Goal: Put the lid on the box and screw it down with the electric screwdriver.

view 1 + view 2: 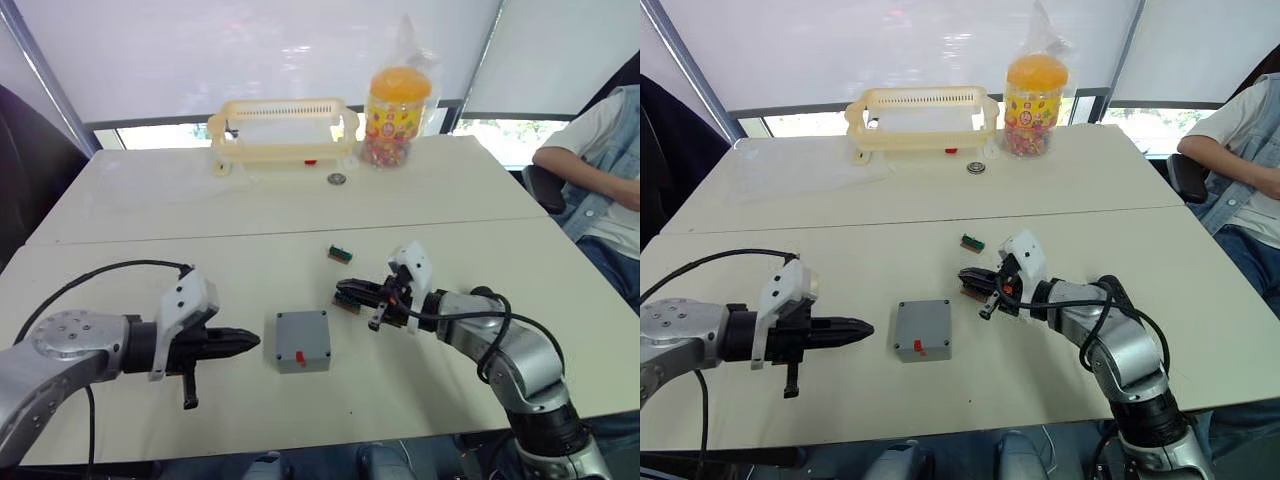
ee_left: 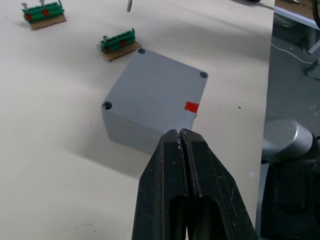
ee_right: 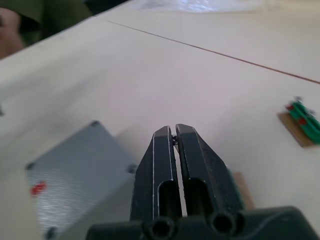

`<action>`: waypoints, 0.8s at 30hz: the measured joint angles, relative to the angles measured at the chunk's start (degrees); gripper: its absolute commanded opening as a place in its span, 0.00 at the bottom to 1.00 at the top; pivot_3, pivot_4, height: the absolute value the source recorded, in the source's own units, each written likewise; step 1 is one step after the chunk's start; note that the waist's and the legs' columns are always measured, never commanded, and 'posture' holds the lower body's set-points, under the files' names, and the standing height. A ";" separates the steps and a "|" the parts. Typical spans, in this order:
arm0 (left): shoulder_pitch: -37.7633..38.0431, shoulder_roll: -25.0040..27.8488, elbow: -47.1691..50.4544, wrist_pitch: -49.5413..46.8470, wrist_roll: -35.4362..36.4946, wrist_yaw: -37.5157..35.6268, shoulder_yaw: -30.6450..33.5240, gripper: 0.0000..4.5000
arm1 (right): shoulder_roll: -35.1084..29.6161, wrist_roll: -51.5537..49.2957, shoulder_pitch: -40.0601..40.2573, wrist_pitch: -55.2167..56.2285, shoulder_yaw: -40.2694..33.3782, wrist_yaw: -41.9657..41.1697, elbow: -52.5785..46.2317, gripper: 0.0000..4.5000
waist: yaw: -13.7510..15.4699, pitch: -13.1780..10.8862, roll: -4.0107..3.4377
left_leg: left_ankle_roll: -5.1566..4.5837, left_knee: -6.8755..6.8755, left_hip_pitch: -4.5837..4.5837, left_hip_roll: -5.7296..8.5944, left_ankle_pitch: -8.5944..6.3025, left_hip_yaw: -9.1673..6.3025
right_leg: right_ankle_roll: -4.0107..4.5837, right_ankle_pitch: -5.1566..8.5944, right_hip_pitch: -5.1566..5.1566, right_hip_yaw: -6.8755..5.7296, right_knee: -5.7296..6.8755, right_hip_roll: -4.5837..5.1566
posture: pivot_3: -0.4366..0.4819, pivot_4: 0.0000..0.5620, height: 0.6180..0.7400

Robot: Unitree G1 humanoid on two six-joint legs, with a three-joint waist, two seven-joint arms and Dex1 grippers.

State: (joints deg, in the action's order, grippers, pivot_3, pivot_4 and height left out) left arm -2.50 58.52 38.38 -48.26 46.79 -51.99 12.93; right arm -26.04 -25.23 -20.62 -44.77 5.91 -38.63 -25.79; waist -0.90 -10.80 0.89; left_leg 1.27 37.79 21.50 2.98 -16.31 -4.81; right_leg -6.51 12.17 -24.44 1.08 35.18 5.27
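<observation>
Two cream tables (image 1: 150,205) pushed together filled most of the scene, with a white blind behind them and a person in a denim jacket (image 1: 610,160) sitting off to the robot's right.

So the grey box (image 1: 302,340) sat on the near table, pretty much between the two grippers. The left gripper (image 1: 250,342) was just beside it on the left, tips pointing straight at it but not touching, black fingers pressed together with nothing in them. The right gripper (image 1: 345,293) was near the box's far right corner, also squeezed tight; from the right wrist view there was a tiny dark speck at the very tips, couldn't tell what it was.

Looks-wise: square grey plastic, flat top already closed over, round screw holes at the corners, and a little red mark (image 2: 192,106) at the edge facing the robot. It sat flat, turned slightly off square to the table edge.

A small green-and-tan block (image 1: 347,302) lay right under the right gripper's fingers, and a second one (image 1: 340,253) sat a bit farther back on the table.

On the far table, a pale yellow slotted basket (image 1: 285,130) stood with something small and red at its front edge; couldn't tell what was inside otherwise. Next to it was a clear jar with an orange lid (image 1: 398,105), full of colourful bits and wrapped in a plastic bag. A small round metal thing (image 1: 337,179) lay in front of the basket.
</observation>
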 measured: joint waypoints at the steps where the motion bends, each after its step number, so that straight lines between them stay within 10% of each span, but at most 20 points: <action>1: 0.08 0.00 -0.04 0.07 -0.06 -0.24 0.00 0.00 | 0.00 -0.21 0.01 -0.29 0.27 0.02 -0.25 0.01 | 0.02 0.00 0.00 | 0.00 0.00 0.00 0.00 0.00 0.00 | 0.00 0.00 0.00 0.00 0.00 0.00 | 0.48 0.27 1.00; 24: 0.16 0.03 -0.06 0.03 -0.50 0.13 0.00 0.00 | -0.09 1.47 1.75 1.90 6.16 -0.23 0.13 0.01 | 0.07 0.00 0.00 | 0.00 0.00 0.01 0.00 0.00 0.00 | 0.00 0.00 0.00 0.00 -0.02 0.01 | 0.48 0.27 1.00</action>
State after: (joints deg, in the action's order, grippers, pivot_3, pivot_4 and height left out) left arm -2.34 58.55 38.32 -48.23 46.29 -51.87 12.93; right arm -26.12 -23.77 -18.87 -42.87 12.07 -38.86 -25.66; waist -0.83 -10.80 0.89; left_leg 1.28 37.79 21.50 2.98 -16.31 -4.81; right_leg -6.51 12.17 -24.44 1.08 35.16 5.28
